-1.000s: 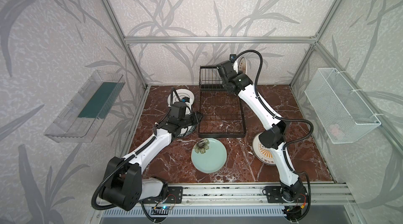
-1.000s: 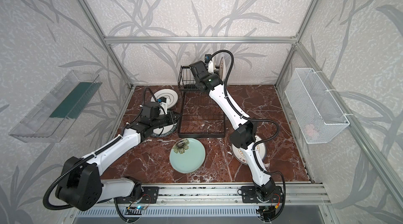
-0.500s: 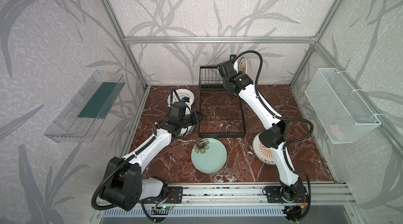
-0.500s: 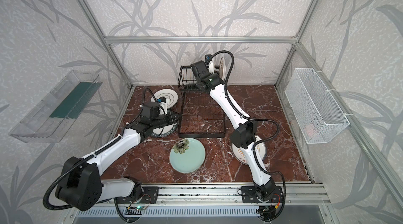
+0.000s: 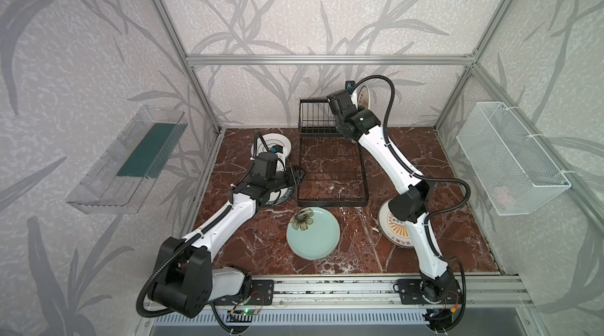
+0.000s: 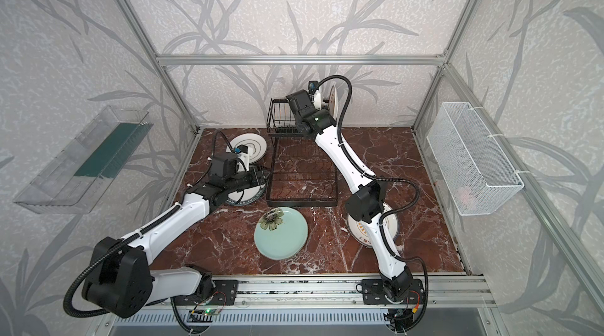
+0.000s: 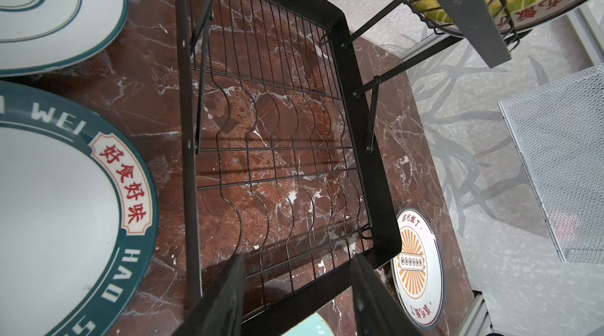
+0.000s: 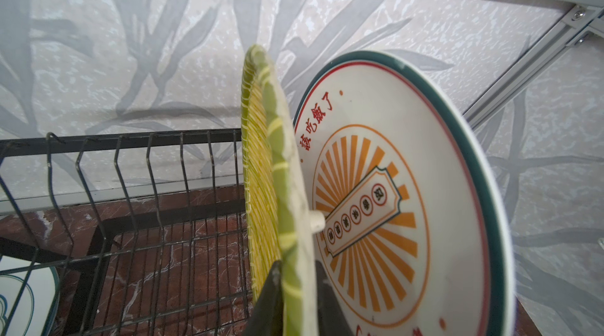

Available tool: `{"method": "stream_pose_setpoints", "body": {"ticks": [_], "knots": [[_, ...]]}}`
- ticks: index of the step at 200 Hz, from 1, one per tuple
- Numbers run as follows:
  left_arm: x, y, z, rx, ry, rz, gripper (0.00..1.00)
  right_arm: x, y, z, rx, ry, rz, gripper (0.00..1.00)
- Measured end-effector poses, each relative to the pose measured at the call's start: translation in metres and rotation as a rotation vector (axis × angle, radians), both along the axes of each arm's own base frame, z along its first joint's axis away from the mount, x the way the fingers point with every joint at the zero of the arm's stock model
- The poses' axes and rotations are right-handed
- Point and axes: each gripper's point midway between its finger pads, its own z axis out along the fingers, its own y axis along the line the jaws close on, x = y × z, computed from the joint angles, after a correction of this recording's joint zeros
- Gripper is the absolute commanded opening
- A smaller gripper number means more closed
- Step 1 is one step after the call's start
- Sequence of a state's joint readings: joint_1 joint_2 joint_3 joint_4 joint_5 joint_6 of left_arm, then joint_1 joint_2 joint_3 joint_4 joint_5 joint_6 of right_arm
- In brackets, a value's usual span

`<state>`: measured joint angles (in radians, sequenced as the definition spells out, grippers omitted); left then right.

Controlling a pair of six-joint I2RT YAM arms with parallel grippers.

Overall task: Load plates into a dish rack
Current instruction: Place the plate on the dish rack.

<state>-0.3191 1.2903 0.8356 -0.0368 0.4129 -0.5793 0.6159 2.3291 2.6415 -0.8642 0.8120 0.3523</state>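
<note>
You have six plates and one dish rack (image 5: 331, 203). Two plates stand upright, side by side, in its far slots: the yellow striped plate (image 8: 261, 187) and a sunburst plate (image 8: 392, 220). Four lie flat on the table (image 5: 408, 148): the ringed plate (image 5: 283, 143) far left, the lettered plate (image 7: 65, 203) beside the rack's left edge, the mint plate (image 5: 315, 236) near centre and the second sunburst plate (image 5: 397, 233) near right. Your right gripper (image 8: 297, 272) pinches the yellow striped plate's rim, jaws narrow. Your left gripper (image 7: 297, 259) hovers at the rack's left edge, jaws well apart, empty.

Both top views look down from high up front on the whole dish rack (image 5: 331, 202). Wrist cams are close-up: left over its base, right by its upright bars.
</note>
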Motion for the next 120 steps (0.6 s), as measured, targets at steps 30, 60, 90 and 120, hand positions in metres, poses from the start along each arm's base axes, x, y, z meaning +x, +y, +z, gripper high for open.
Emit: {"method": "stream_pose_setpoints", "body": {"ticks": [30, 60, 90, 120], "knots": [[-0.001, 0.0, 0.003, -0.004, -0.007, 0.0, 0.58, 0.0, -0.001, 0.004, -0.013, -0.006, 0.004, 0.19], [-0.002, 0.001, 0.01, -0.013, -0.022, 0.004, 0.58, -0.004, -0.005, 0.015, -0.023, -0.019, 0.004, 0.22], [-0.004, 0.001, 0.018, -0.021, -0.043, 0.005, 0.58, -0.009, -0.008, 0.034, -0.008, -0.053, 0.008, 0.23], [-0.005, 0.002, 0.022, -0.022, -0.053, 0.007, 0.58, -0.012, -0.008, 0.048, 0.011, -0.077, 0.025, 0.27]]}}
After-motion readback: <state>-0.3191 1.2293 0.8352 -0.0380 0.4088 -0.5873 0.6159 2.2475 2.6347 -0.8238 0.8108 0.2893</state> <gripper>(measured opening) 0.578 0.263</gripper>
